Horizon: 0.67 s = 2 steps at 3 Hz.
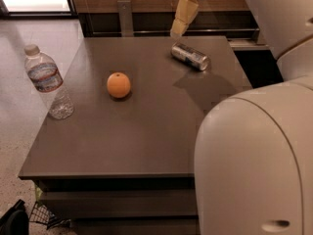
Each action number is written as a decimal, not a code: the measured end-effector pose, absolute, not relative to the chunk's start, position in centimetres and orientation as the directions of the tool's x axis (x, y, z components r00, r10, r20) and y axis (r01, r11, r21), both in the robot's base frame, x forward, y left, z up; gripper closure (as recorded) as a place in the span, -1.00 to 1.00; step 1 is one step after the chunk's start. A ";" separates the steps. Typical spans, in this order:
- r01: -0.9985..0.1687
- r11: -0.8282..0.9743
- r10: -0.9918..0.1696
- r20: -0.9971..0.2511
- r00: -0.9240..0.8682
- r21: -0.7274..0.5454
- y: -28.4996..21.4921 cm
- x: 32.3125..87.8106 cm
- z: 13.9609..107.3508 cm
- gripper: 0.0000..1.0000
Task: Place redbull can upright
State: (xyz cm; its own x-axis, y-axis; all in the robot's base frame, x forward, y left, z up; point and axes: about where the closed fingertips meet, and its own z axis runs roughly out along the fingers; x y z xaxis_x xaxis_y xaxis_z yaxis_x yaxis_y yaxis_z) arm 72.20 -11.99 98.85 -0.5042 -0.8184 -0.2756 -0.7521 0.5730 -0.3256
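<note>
The redbull can (pixel 190 56) is a slim silver can with blue patches. It lies on its side near the far right of the dark table (pixel 146 131), its shiny top pointing right and toward me. My gripper (pixel 178 31) hangs tip-down just above and behind the can's left end, apart from it and holding nothing.
An orange (pixel 119 85) sits left of the table's middle. A clear plastic water bottle (pixel 48 82) stands upright near the left edge. My white arm (pixel 254 160) fills the lower right and hides the table's right front corner. A dark wall rail runs behind the table.
</note>
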 end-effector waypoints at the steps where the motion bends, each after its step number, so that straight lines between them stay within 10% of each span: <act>1: -0.722 0.622 -0.783 -0.221 -0.582 -0.303 -12.3 73.6 96.2 -1.00; 2: -0.721 0.616 -0.788 -0.245 -0.565 -0.317 -12.0 74.2 96.4 -1.00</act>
State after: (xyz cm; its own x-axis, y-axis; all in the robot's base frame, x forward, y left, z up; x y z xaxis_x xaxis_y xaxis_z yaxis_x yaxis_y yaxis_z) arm 74.21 -11.99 96.43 -0.5651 -0.7879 -0.2448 -0.7211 0.6158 -0.3174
